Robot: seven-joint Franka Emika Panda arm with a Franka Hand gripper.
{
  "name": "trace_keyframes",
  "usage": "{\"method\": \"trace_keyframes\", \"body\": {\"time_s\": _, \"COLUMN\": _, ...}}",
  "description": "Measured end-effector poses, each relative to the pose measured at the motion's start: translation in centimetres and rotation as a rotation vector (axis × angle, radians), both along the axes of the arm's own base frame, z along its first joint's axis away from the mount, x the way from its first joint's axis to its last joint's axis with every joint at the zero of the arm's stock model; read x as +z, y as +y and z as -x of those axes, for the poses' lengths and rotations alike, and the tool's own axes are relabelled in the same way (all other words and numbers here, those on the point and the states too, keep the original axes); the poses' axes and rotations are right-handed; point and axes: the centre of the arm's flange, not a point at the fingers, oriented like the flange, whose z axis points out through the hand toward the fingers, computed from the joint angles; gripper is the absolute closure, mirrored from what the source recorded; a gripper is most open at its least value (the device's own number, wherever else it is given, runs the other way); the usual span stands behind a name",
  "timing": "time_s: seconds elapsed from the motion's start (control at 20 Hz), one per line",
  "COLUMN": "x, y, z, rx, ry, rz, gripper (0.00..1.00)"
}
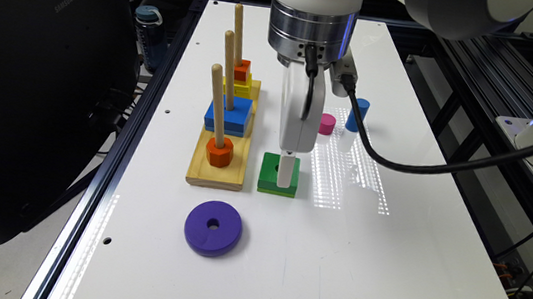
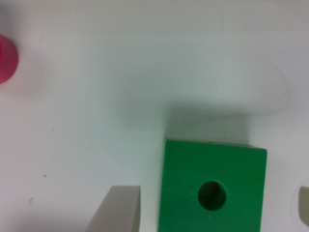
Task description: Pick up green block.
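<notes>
The green block, a flat dark-green square with a round centre hole and a thin lime bottom layer, lies flat on the white table just beside the wooden peg stand. My gripper hangs straight down over it, its tip still above the block. In the wrist view the green block sits between the two fingers of my gripper. One pale finger stands on one side and the other finger shows at the frame's edge, each with a small gap to the block. The gripper is open.
The wooden peg stand carries three pegs with a blue block, orange nuts and a yellow piece. A purple ring lies nearer the front. A pink cylinder and blue cylinder stand behind. A black laptop borders the table's left edge.
</notes>
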Motion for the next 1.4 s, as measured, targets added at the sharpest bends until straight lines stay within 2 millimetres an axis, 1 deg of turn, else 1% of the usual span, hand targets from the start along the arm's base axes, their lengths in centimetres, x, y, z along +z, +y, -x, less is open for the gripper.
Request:
{"method": "trace_keyframes", "body": {"time_s": 0.25, "x": -0.7, "y": 0.0, "z": -0.1, "rx": -0.001, "ry": 0.009, "rz": -0.003, "gripper": 0.00}}
{"method": "trace_keyframes", "body": {"time_s": 0.6, "x": -0.8, "y": 0.0, "z": -0.1, "rx": -0.001, "ry": 0.012, "rz": -0.004, "gripper": 0.00}}
{"method": "trace_keyframes", "body": {"time_s": 0.9, "x": -2.9, "y": -0.1, "z": -0.2, "rx": -0.001, "ry": 0.016, "rz": -0.006, "gripper": 0.00}}
{"method": "trace_keyframes", "body": {"time_s": 1.4, "x": -2.9, "y": 0.3, "z": -0.5, "rx": 0.000, "ry": 0.009, "rz": -0.006, "gripper": 0.00}}
